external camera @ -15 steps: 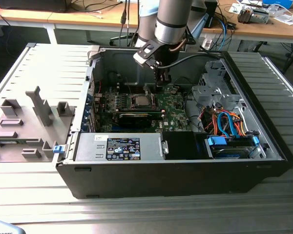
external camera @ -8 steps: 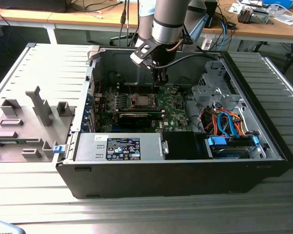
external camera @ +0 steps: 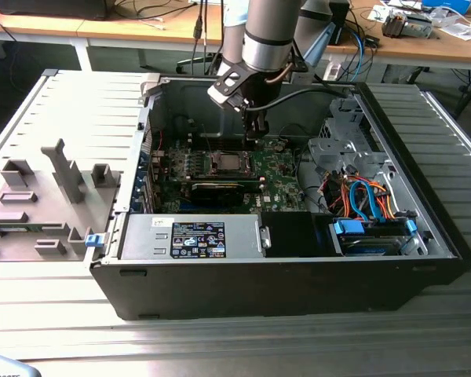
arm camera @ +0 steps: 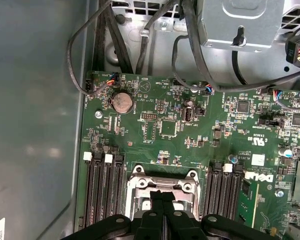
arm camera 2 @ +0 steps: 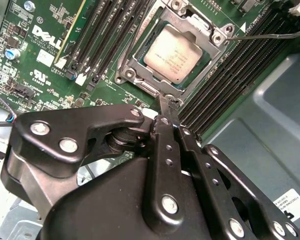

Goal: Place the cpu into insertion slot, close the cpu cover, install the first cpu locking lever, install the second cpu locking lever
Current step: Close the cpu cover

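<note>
the cpu [arm camera 2: 173, 54] sits in the insertion slot [arm camera 2: 134, 70] — the cpu cover [arm camera 2: 191, 20] framing it. the hand [arm camera 2: 168, 101] hangs over the slot's edge, fingers together.

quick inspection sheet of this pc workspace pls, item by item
surface: ribbed grey metal table carrying an open computer case
job's things: cpu seated in the insertion slot; cpu cover lies flat around it; thin lever juts out beside
clutter: grey moulded panel at the exterior view's left
grippers: gripper at the slot's edge, jaws shut, nothing between them
cables: black cables beside the green board; orange and blue cables inside the case
surroundings: wooden desks behind
</note>
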`<state>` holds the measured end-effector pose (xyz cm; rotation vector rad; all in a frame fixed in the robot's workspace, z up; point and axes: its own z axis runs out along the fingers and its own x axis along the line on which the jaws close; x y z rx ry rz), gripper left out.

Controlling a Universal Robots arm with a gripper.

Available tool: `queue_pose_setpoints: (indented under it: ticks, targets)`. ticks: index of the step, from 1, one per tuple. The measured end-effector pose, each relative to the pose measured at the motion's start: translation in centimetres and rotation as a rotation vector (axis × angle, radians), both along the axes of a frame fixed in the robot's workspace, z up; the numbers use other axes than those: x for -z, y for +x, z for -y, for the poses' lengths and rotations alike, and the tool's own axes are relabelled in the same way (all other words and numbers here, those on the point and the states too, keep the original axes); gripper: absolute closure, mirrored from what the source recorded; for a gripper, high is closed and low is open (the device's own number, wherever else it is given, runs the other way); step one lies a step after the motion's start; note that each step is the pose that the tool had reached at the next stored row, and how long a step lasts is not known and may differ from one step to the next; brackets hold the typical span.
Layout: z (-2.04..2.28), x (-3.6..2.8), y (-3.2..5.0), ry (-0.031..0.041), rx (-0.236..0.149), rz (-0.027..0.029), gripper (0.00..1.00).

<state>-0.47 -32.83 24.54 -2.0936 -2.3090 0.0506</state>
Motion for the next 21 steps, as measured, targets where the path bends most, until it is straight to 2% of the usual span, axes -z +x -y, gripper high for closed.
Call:
queue_pose_setpoints:
  ticks: [21]
  targets:
    - [0.0,0.3,-0.97,0.0001,0.0,0.0,0.89]
